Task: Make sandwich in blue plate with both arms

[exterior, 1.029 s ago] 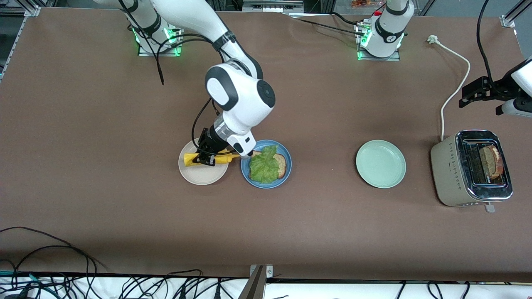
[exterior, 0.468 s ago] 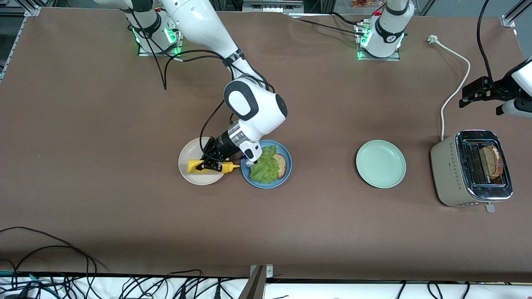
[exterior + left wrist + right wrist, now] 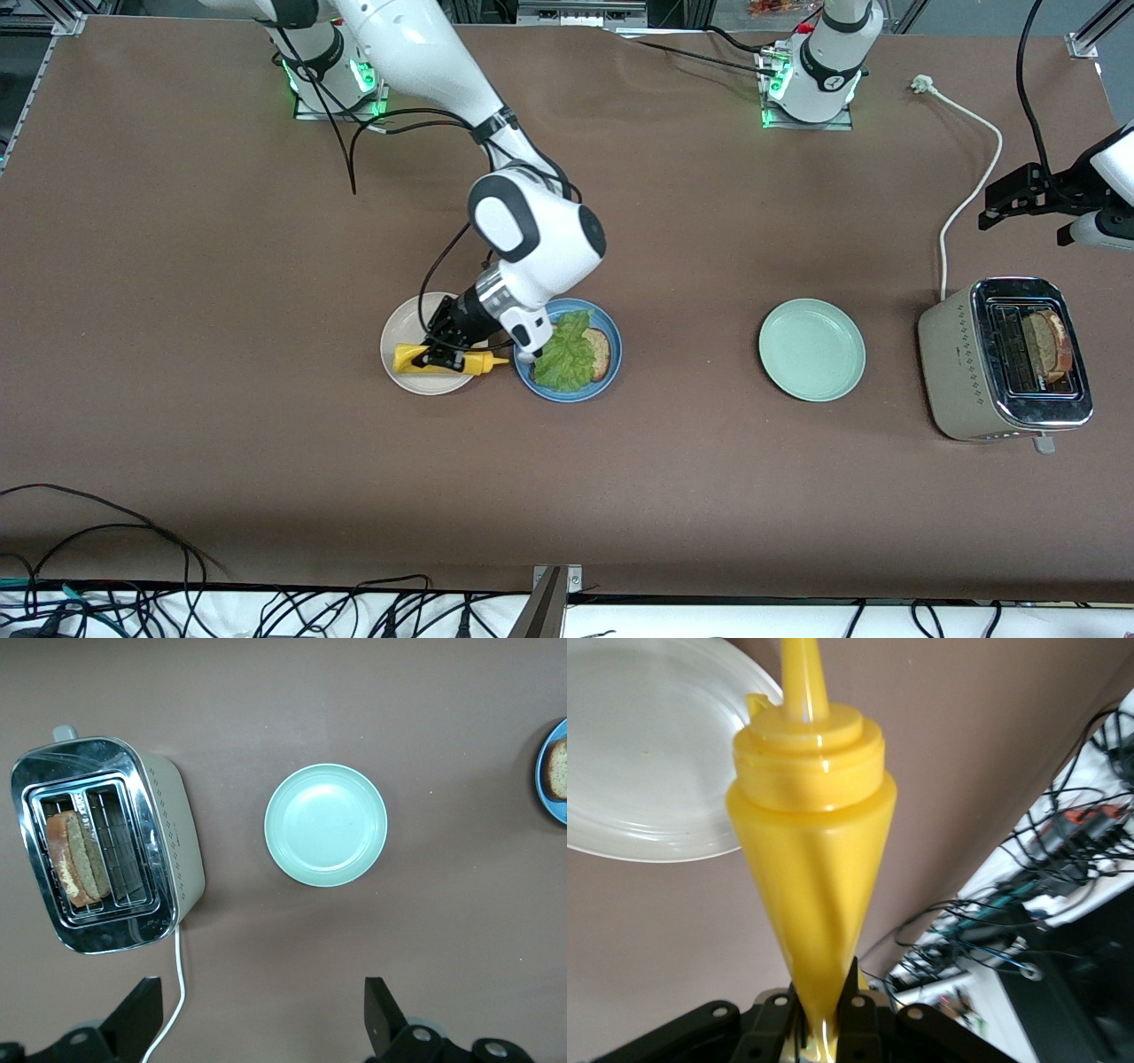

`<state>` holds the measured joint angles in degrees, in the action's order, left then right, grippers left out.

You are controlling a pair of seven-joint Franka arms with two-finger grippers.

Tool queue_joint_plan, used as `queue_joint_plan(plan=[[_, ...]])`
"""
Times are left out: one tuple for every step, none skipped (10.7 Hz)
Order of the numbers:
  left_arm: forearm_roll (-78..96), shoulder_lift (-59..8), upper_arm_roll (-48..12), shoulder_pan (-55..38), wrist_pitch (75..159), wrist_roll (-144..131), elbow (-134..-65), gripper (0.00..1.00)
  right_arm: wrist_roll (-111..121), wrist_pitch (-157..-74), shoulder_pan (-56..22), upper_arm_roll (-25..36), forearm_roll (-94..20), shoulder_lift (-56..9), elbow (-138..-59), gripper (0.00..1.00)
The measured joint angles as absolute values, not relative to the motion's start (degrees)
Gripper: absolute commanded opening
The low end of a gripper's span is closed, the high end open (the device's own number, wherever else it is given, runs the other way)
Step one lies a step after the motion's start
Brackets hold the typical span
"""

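bottle point(image 3: 443, 359) lowered; toaster point(image 3: 102, 846) holds bread

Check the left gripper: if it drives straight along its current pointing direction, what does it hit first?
Probably bare table. The open left gripper points straight down over brown tabletop between the toaster and the mint-green plate; neither seems to lie in its line, though depth is unclear.

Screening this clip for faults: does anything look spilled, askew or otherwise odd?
No spill or damage shows. The right gripper squeezes the yellow sauce bottle flat over the beige plate. The toaster's cord lies unplugged, though bread sits in it. The open left gripper waits.
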<state>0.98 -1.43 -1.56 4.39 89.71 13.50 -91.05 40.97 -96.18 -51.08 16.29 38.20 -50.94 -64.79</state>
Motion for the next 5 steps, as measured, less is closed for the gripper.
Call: queue_joint_plan(plan=[[0.98,-1.43,-1.56,4.4,89.71,13.5,-91.05,1.0,42.41,-96.49,-48.16,15.41,34.32,-49.32,-64.41,0.0],[0.98,-1.43,-1.55,4.4,89.71,13.5,-91.05,1.0,44.82,-96.86,-43.88,13.23,29.94,-47.0,-64.37,0.0],[0.99,-1.43,-1.55,4.4,89.71,13.49,-91.05,1.0,46.93,-97.43,-38.78,10.26,24.8,-44.61,-64.44,0.0],[0.99,-1.43,-1.54,4.41,89.71,13.49,-91.05,1.0,49.52,-98.13,-33.13,6.86,18.97,-42.24,-64.72,0.0],[0.99,-1.43,-1.54,4.41,89.71,13.5,-91.05,1.0,52.96,-98.44,-27.52,3.85,12.28,-40.17,-65.08,0.0]])
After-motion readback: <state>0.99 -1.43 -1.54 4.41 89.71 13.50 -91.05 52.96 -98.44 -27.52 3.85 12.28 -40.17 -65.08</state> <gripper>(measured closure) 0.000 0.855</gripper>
